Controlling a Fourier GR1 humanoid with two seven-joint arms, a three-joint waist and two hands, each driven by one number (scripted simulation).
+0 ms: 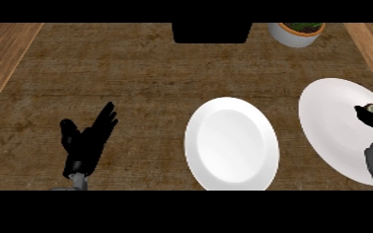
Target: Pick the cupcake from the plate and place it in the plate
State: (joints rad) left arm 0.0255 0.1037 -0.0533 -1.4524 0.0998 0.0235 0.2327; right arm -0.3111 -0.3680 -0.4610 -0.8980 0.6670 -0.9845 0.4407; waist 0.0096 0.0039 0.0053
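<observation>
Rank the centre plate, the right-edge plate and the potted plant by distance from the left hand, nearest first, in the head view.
From the left hand, resting open at lower left:
1. Centre plate, just to its right.
2. Right-edge plate, beyond the centre one, cut off by the frame.
3. Potted plant, at the top right, farthest.

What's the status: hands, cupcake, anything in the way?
Left hand open, resting lower left. Right hand at right plate, fingers unclear. Cupcake barely visible at frame edge. Centre plate bare, path unobstructed.

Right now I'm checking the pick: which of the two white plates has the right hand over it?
The plate at the right edge; the right hand overlaps it. The middle plate lies bare.
</observation>
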